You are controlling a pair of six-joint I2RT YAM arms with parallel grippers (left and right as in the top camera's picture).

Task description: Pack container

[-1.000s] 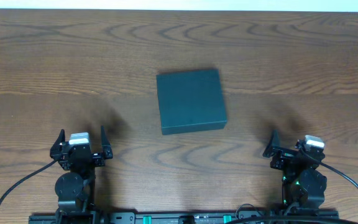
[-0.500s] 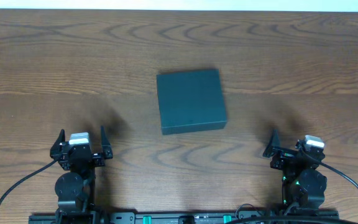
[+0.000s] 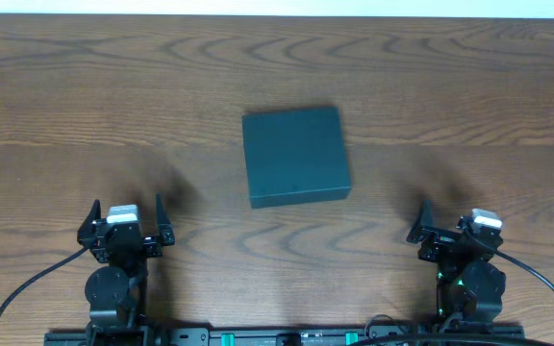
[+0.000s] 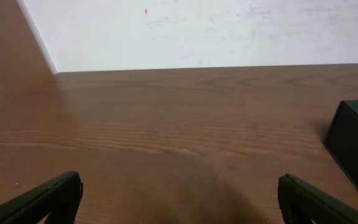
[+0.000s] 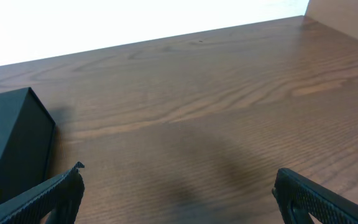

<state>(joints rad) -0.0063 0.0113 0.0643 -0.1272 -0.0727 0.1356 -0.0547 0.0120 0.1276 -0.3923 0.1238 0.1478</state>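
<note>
The container (image 3: 295, 156) is a dark teal-grey square box with its lid shut, at the middle of the wooden table. Its edge shows at the right of the left wrist view (image 4: 357, 140) and at the left of the right wrist view (image 5: 11, 140). My left gripper (image 3: 127, 223) rests near the front left, open and empty, fingers wide apart (image 4: 179, 193). My right gripper (image 3: 447, 229) rests near the front right, open and empty (image 5: 179, 190). Both are well short of the container.
The wooden table (image 3: 85, 96) carries nothing else. A pale wall (image 4: 197, 31) stands behind its far edge. The arm bases sit at the table's front edge.
</note>
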